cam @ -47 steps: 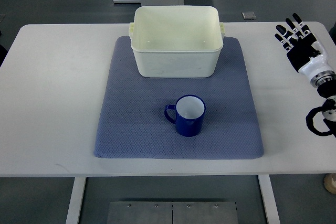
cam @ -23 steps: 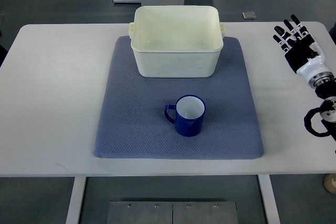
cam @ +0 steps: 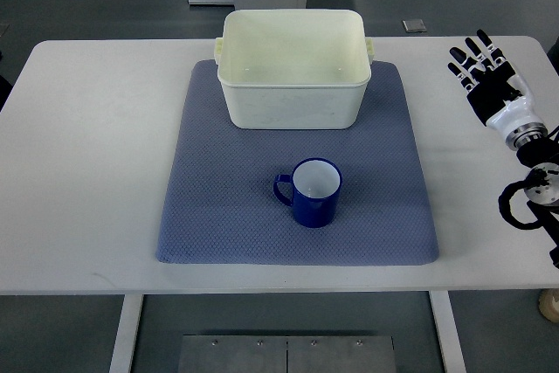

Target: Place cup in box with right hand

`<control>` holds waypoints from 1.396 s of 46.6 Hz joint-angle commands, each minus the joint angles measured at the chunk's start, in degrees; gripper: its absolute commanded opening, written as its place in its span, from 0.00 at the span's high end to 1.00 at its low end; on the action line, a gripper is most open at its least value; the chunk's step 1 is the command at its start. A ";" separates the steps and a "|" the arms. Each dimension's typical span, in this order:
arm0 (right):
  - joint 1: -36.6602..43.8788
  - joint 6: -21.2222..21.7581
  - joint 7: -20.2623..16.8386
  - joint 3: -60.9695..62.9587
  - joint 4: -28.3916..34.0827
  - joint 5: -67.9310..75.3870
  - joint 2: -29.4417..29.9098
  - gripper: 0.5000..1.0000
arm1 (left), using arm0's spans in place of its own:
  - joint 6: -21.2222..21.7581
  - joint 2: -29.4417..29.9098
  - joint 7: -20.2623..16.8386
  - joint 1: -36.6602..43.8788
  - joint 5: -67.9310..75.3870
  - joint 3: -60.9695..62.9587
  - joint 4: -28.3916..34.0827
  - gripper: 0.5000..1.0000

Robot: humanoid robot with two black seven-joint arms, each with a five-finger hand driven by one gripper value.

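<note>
The cup (cam: 315, 191) stands upright on the blue mat (cam: 218, 216), a little below the middle of the frame. It is deep blue outside and white inside, empty as far as the view shows, with its handle pointing toward the left of the frame. Nothing touches it. The box (cam: 293, 104) sits above it at the top edge of the mat, cream-coloured and open-topped, with nothing visible inside; a strip of bare mat lies between cup and box.

The right hand (cam: 483, 72) hovers over the white tabletop (cam: 96, 172) at the upper right of the frame, well apart from the cup. Its fingers (cam: 472, 50) are spread straight and released, holding nothing. Over the last second the hand has drifted slightly leftward and downward in the frame, while cup and box have not shifted at all. That reads as the reach only just beginning: the grasp is not yet made, and the whole placing step remains ahead. The left hand does not show.
</note>
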 commanded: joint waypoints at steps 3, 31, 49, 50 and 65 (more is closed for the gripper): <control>0.18 0.00 -0.01 0.11 0.01 0.00 -0.07 0.00 | 0.00 0.00 0.00 0.00 0.00 0.00 0.02 0.00; -0.43 0.00 -0.01 0.37 0.01 0.00 -0.60 0.00 | 0.00 0.00 0.00 0.00 0.00 0.00 0.02 0.00; -0.08 -0.26 1.22 0.55 0.01 0.00 -1.48 0.00 | 0.00 0.00 0.00 0.00 0.00 0.00 0.02 0.00; -0.08 -0.35 1.22 0.55 -0.07 0.00 -1.74 0.00 | 0.00 0.00 0.00 0.00 0.00 0.00 0.02 0.00; -0.08 -0.09 0.61 0.46 -0.07 0.09 -3.85 0.00 | 0.00 0.00 0.00 0.00 0.00 0.00 0.02 0.00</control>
